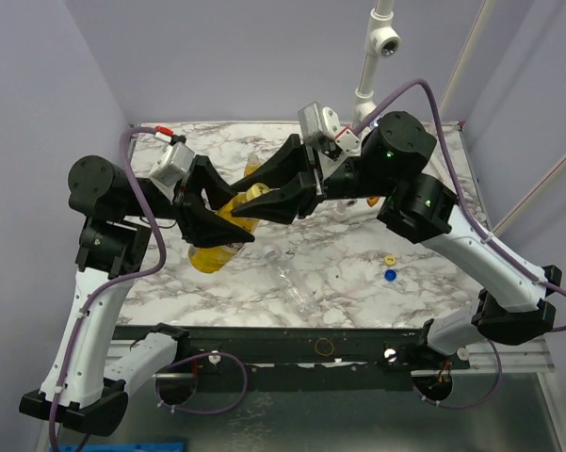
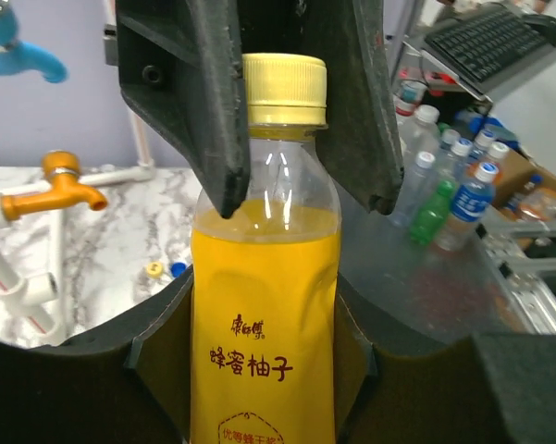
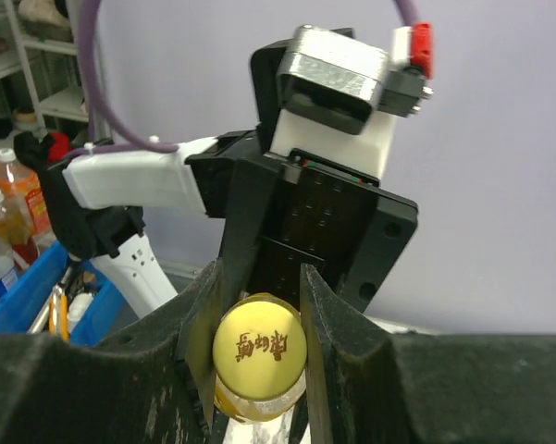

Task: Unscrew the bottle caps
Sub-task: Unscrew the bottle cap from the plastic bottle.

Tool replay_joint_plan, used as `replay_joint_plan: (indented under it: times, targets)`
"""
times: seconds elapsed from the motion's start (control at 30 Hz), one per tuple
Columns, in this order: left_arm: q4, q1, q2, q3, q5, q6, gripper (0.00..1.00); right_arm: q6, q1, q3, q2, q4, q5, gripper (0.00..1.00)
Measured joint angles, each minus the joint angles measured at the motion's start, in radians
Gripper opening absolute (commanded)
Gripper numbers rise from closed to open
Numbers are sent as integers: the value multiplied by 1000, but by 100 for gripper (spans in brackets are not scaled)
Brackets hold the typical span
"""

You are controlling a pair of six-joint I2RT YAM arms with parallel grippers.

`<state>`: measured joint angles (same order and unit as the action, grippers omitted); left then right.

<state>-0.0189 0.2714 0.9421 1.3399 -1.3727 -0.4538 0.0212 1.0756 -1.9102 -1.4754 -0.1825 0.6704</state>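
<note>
A bottle (image 2: 264, 314) filled yellow-orange, with a yellow label, is held tilted above the marble table (image 1: 424, 188). My left gripper (image 2: 265, 305) is shut on its body, a finger pressing each side of the label. The bottle's yellow cap (image 3: 259, 347) sits between the fingers of my right gripper (image 3: 257, 344), which is shut on it from the top end. In the top view both grippers meet at this bottle (image 1: 217, 252) left of centre. A loose yellow cap (image 1: 389, 260) and a loose blue cap (image 1: 390, 275) lie on the table at the right.
A plain clear bottle (image 1: 297, 282) lies on its side near the table's front middle. A white post (image 1: 369, 66) with a pipe fitting stands at the back edge. A rubber band (image 1: 326, 347) rests on the black front rail.
</note>
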Motion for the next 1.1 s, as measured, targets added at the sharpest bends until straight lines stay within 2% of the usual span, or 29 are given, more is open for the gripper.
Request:
replay_joint_plan:
  times: [0.03, 0.07, 0.1, 0.17, 0.23, 0.3, 0.5, 0.73, 0.93, 1.1]
  targets:
    - [5, 0, 12, 10, -27, -19, 0, 15, 0, -3, -1, -4, 17, 2]
    - [11, 0, 22, 15, -51, -34, 0, 27, -2, -3, -2, -8, 30, 12]
    - [14, 0, 28, 17, -68, -44, 0, 35, -2, -3, -2, -14, 35, 37]
    - [17, 0, 36, 18, -87, -56, 0, 46, -2, -1, 0, -21, 34, 66]
    - [14, -2, 40, 18, -73, -72, 0, 51, 2, 18, 9, -23, 11, 90]
    - [8, -6, 41, 10, -35, -66, 0, 51, 14, 51, 22, -21, -52, 100]
    - [-54, -10, 39, -51, 140, 58, 0, 12, 25, 76, 30, -32, -351, 100]
    - [-101, -10, -2, -138, 377, 286, 0, -93, 20, -67, -26, -119, -653, 100]
    - [-106, -10, -63, -192, 508, 454, 0, -192, -24, -169, -103, -182, -707, 99]
    - [-103, -10, -116, -223, 576, 506, 0, -267, -59, -177, -152, -207, -695, 87]
